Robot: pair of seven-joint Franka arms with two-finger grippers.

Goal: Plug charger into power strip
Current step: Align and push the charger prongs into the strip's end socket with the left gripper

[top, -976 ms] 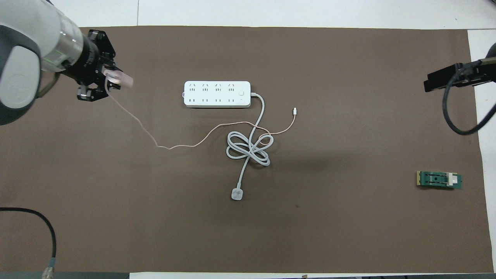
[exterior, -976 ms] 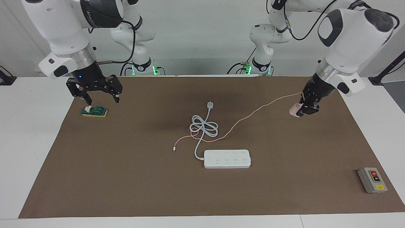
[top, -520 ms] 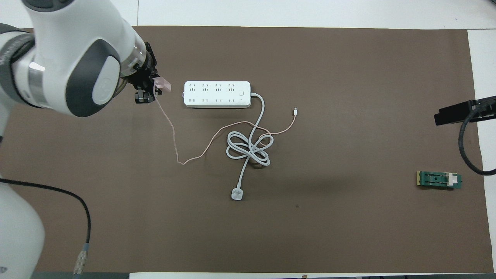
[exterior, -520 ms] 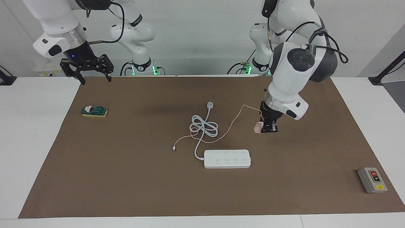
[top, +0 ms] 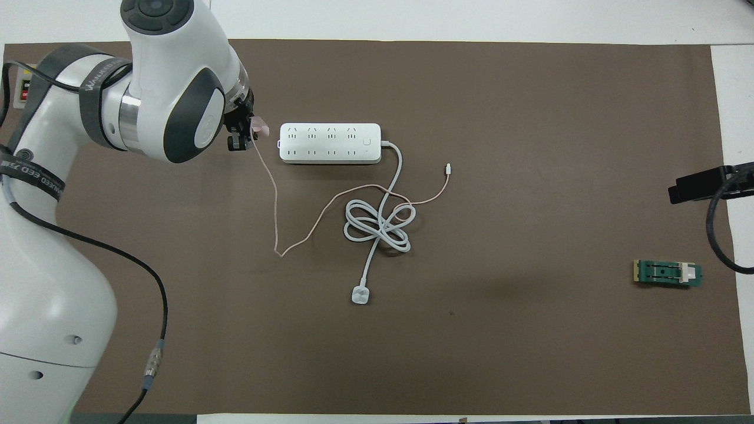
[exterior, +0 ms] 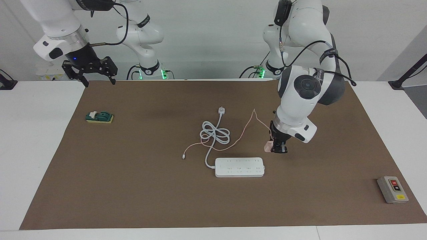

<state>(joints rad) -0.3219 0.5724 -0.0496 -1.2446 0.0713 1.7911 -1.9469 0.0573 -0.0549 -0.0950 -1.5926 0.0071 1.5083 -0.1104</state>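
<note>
The facing view alone shows the right gripper (exterior: pixel 98 81) whole, fingers wide, waiting over one side of the mat, while the left gripper (exterior: pixel 277 149) clamps one charger (exterior: pixel 268 146) just beside one power strip (exterior: pixel 239 167); overhead, the charger (top: pixel 258 125) seems half hidden by the arm

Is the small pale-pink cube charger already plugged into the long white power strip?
No, the charger is in the left gripper, in the air beside the power strip.
</note>
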